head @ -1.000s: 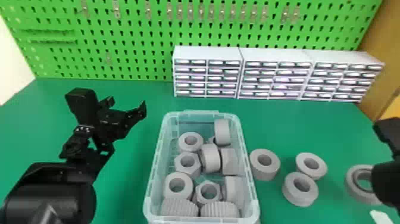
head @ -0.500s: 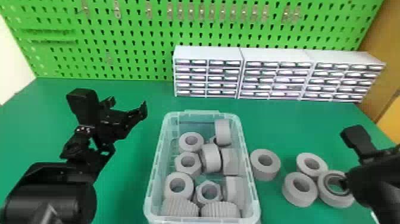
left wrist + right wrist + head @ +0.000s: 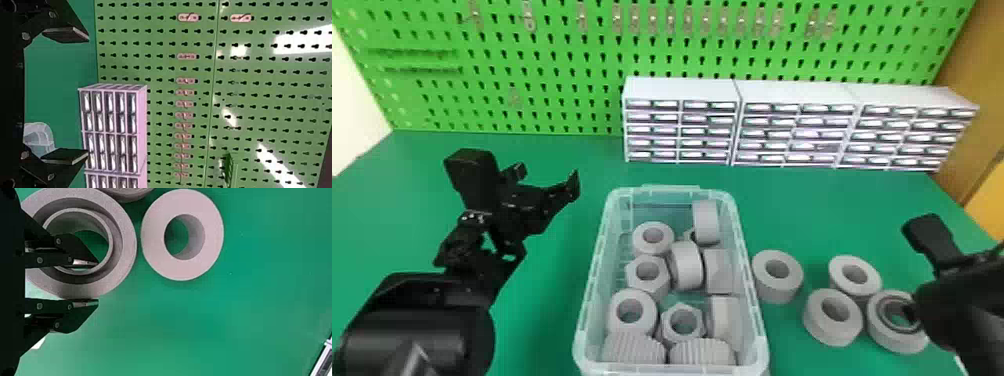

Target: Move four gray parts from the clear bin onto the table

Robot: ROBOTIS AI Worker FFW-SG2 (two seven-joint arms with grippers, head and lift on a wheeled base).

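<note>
1. Jaws of the right gripper (image 3: 916,309) are closed on the wall of one thick gray ring (image 3: 894,342), one finger in its hole and the other outside the rim. This ring lies flat on the tabletop (image 3: 547,325), at the robot's right side.
2. Jaws of the left gripper (image 3: 546,179) stand wide apart, with nothing between them. I see it above the tabletop, to the left of the bin.
3. Beside the held ring are two more gray parts, one (image 3: 832,334) to its left and one (image 3: 859,291) a little behind it. Another gray part (image 3: 774,294) is just beside the right wall of the clear bin (image 3: 672,369).
4. Inside the bin many gray parts lie close together. Two ribbed ones (image 3: 632,349) are at the near end, nuts and rings are in the middle, and one round part (image 3: 706,222) stands on its side near the far end.
5. Behind the bin is a row of white drawer cabinets (image 3: 682,90).
6. Farther back I see the green pegboard (image 3: 557,100), with small metal hooks (image 3: 582,17) on it.
</note>
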